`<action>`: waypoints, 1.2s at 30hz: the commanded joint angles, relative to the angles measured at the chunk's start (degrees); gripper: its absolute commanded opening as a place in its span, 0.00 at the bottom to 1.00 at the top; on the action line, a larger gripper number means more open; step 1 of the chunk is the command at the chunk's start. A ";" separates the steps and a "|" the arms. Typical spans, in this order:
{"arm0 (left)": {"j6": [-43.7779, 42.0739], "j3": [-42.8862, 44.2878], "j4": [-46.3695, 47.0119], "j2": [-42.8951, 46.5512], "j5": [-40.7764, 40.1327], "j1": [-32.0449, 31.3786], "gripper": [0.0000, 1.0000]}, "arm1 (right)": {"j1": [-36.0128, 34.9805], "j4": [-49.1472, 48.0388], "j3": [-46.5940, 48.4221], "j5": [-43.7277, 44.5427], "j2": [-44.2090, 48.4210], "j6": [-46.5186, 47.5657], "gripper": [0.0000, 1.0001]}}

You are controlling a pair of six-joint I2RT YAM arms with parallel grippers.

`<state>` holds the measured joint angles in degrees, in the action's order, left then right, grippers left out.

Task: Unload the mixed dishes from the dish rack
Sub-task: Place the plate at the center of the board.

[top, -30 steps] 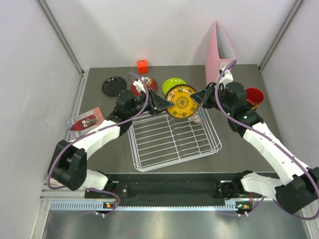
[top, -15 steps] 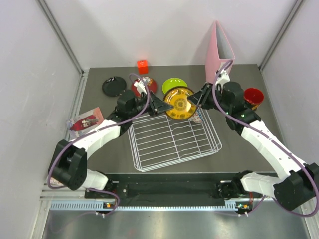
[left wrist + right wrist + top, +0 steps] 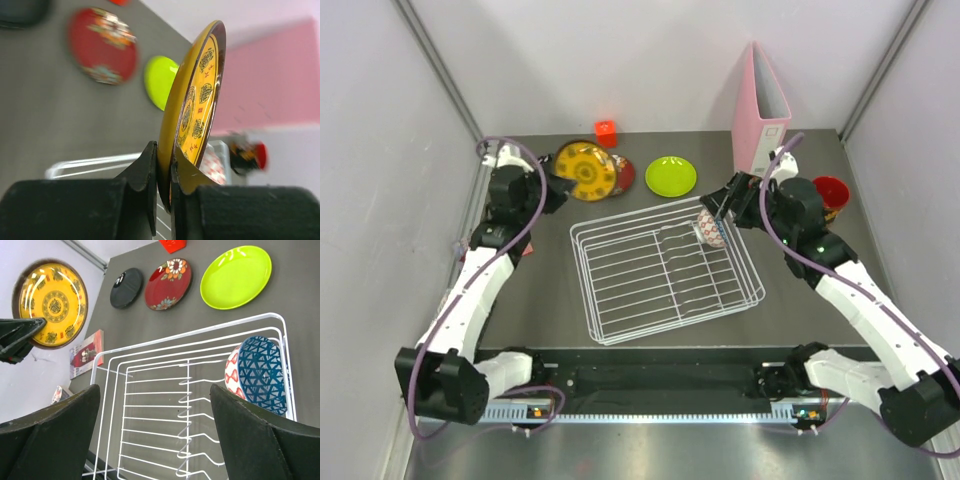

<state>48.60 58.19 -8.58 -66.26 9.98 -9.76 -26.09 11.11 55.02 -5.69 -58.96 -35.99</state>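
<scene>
Top external: left end effector (image 3: 563, 177) is clamped on the rim of the gold plate (image 3: 585, 170), upper left of frame, clear of the dish rack (image 3: 650, 280).

- Left wrist view confirms both fingers pinch the plate edge. The plate is tilted, closer to flat than on edge.
- The plate hangs over the spot where the red patterned plate (image 3: 623, 176) and black plate (image 3: 126, 287) lie on the counter (image 3: 520, 300). It partly hides the red one.
- Green plate (image 3: 671, 176) lies flat at upper centre. Cup (image 3: 830, 192) is at right, outside the rack.
- Right end effector (image 3: 720, 203) has its jaws wide apart and holds nothing. It hovers over the rack's upper-right corner, just beside the bowl (image 3: 712, 228).
- The bowl stands on edge in the dividers and looks like the only dish left in the rack.

Step, as I read it: placing the gold plate.

Next, left: tip the plate flat, pick bare counter so it doesn't land on the red or black plate, lower, then release.

Next, right: line the jaws across the bowl rim and come down without snagging the wires.
</scene>
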 commanded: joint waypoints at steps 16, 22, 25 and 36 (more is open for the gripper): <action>0.80 0.95 3.48 -22.85 4.17 19.43 0.00 | -0.19 -2.15 -5.10 -1.69 5.61 3.12 0.87; 1.50 2.53 3.22 -29.80 6.63 19.43 0.00 | -0.19 -2.59 -5.10 -2.21 4.82 2.85 0.87; 1.24 4.02 1.20 -32.52 5.06 19.43 0.00 | -0.11 -2.50 -5.28 -2.22 4.91 2.85 0.86; -4.64 14.84 -17.95 -39.47 -5.75 19.43 0.28 | -0.11 -1.97 -5.98 -1.69 5.00 2.94 0.86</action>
<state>47.86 68.60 -16.88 -103.79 10.96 9.61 -26.09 10.79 49.08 -7.38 -54.65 -33.98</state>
